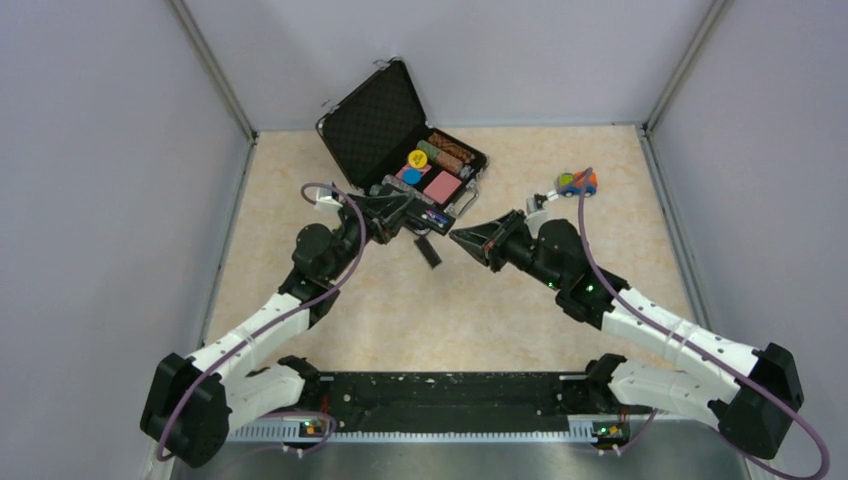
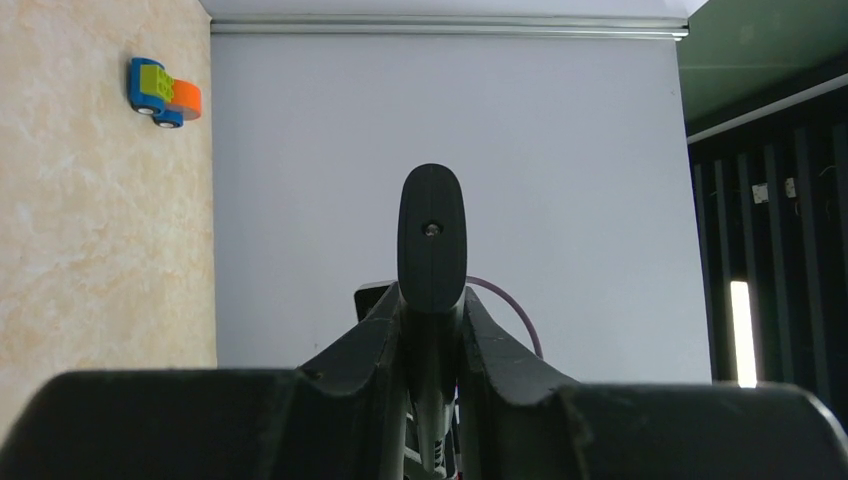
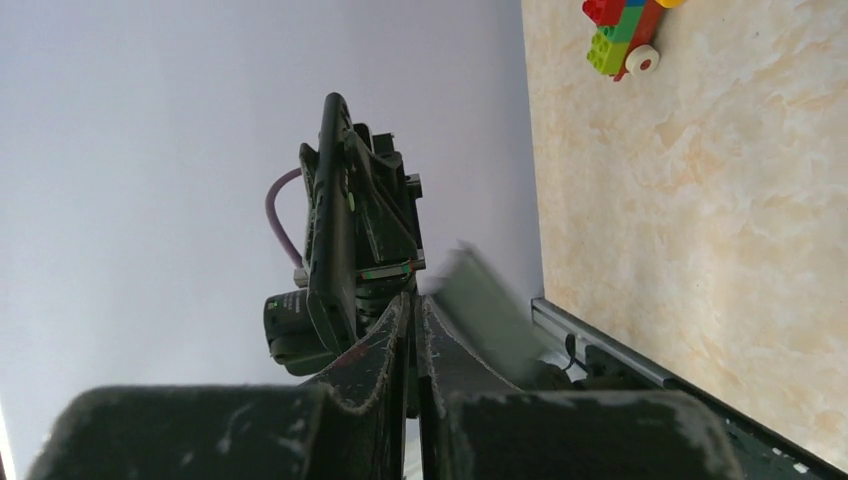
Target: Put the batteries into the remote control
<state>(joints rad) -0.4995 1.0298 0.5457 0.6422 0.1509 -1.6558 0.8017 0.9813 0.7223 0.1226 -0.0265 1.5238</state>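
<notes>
My left gripper is shut on the remote control and holds it above the table, in front of the open case. In the left wrist view the remote control stands end-on between the fingers of the left gripper. My right gripper points its tip at the remote from the right, shut, with nothing between the fingers. In the right wrist view the right gripper sits just below the edge-on remote control. A small flat black cover piece shows below the remote, blurred. I cannot make out the batteries for certain.
An open black foam-lined case with poker chips stands at the back centre. A toy car of coloured bricks sits at the back right. Grey walls enclose the table on three sides.
</notes>
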